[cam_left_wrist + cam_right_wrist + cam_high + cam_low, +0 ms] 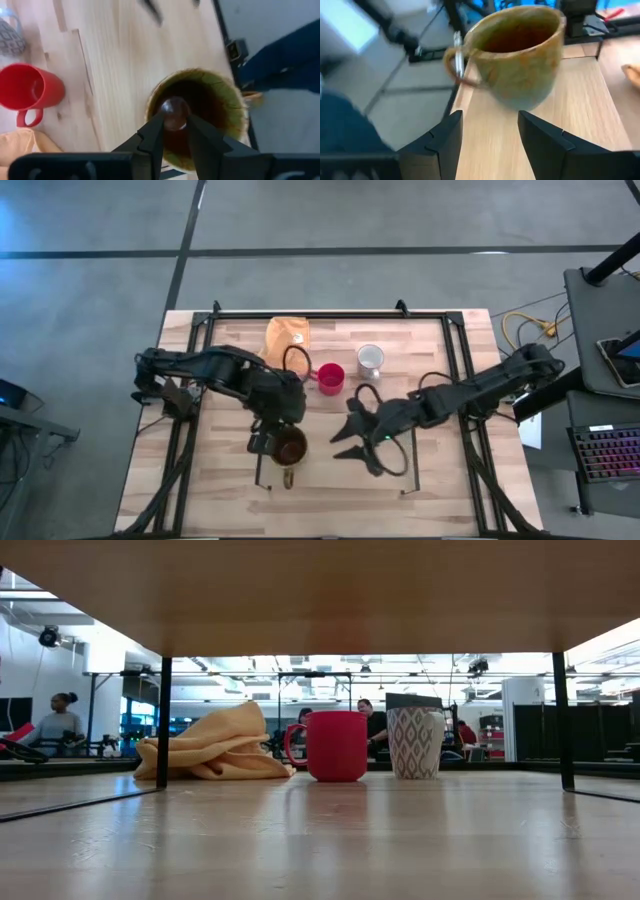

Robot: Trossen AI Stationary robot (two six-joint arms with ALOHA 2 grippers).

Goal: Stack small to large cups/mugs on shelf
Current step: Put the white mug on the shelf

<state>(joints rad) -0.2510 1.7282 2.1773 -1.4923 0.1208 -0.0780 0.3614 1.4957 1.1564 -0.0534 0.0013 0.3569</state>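
Observation:
The olive-brown mug (pixel 290 448) stands upright on the shelf (pixel 330 480) near its left rail, its handle (pixel 288 478) toward the near edge. My left gripper (pixel 175 122) hovers over the mug's dark inside (pixel 210 100), fingers a narrow gap apart. My right gripper (pixel 490 120) is open and level above the shelf board (pixel 485 155), to the right of the mug (pixel 520 60) and short of it. The red mug (pixel 330 377) and the white patterned mug (pixel 370 360) stand on the tabletop beyond the shelf. In the low view the shelf's underside (pixel 320 590) spans the top.
A crumpled yellow cloth (pixel 287 335) lies by the table's far edge, left of the red mug (pixel 335 745). Black frame rails (pixel 195 380) run along both table sides. The shelf's thin legs (pixel 163 720) stand at its ends. People sit in the room behind (pixel 60 720).

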